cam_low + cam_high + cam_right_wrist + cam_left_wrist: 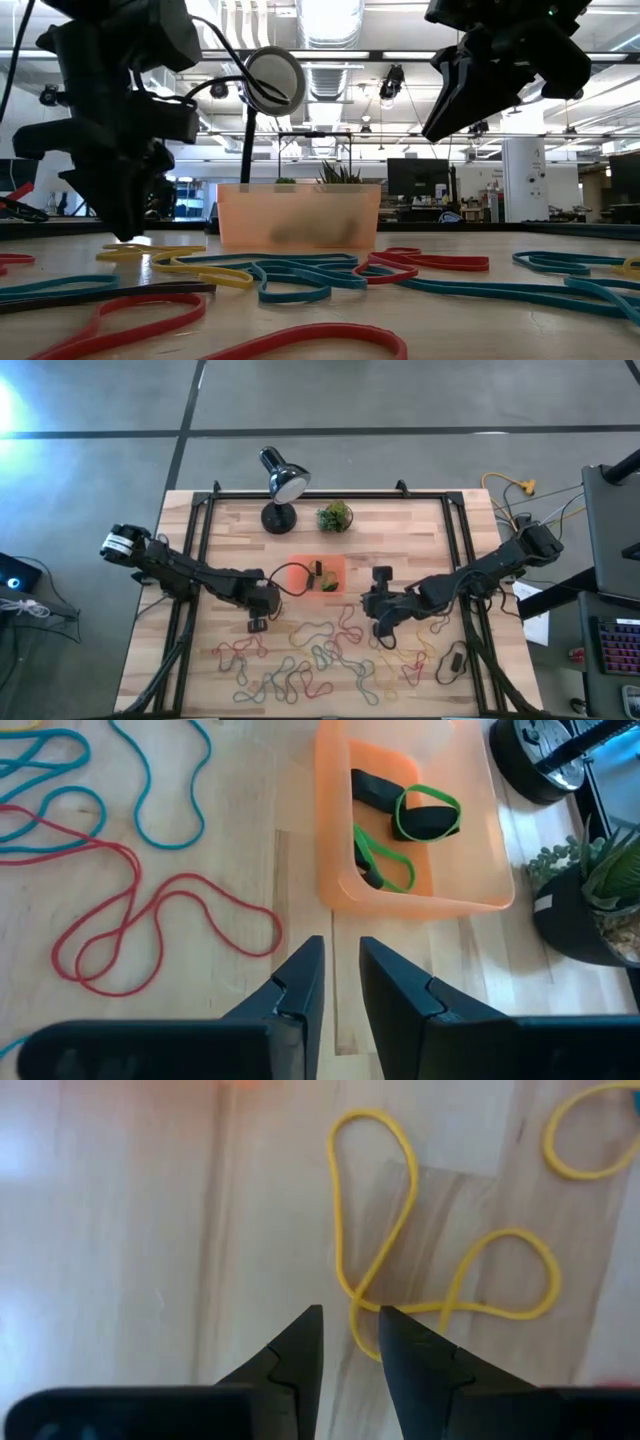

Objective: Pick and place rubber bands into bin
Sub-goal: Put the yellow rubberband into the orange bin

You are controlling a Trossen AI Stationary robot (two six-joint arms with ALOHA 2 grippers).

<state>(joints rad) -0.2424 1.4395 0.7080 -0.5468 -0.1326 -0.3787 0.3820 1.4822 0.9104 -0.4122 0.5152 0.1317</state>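
Seen from above on a pale wooden worktop: orange bin near the centre, holding green rubber bands and dark pieces. Scattered across the near half, many more rubber bands in red, teal and yellow. Left hand low over the boards beside a looping yellow band, fingers parted by a narrow gap, gripping nothing. Right hand raised just beside the bin, fingers likewise slightly apart and empty. Behind the bin, a black desk lamp and a small potted plant.
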